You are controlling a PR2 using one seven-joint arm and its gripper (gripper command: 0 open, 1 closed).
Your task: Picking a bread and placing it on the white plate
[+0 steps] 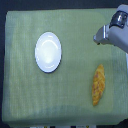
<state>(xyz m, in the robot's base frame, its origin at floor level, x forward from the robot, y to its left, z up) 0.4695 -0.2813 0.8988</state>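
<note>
The bread (98, 84) is an elongated golden-orange loaf with pointed ends, lying lengthwise on the green cloth toward the exterior view's lower right. The white plate (48, 51) is oval and bare, resting on the cloth at the exterior view's left of centre. My gripper (99, 36) reaches in from the upper right corner, grey and white, above the bread and well apart from it. Its fingers are blurred together, so their state does not show. Nothing appears held.
A green cloth (70, 105) covers the tabletop almost edge to edge. Dark floor borders it at the top and at the exterior view's left. The arm's body (120, 22) fills the upper right corner.
</note>
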